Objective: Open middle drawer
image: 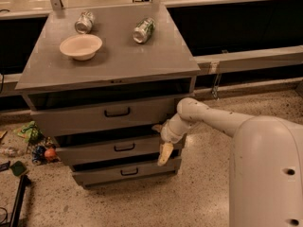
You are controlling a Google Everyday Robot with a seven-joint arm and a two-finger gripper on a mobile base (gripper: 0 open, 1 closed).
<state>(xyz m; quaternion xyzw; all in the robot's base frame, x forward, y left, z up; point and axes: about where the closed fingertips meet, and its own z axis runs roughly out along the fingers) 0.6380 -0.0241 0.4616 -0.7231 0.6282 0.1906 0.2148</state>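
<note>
Camera view: gripper (161,141), jaws spread, grasping nothing, at the right end of the middle drawer (94,151), under the bench's (132,63) front right corner; drawer looks unopened; step, approach; next, likely shift left to the black handle (124,147), clench, pull.

white arm (222,122) reaching left, gripper (164,148) pointing down, low centre

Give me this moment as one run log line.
claw: at middle drawer right end | handle: untouched | top: bowl, left can, right can
</note>
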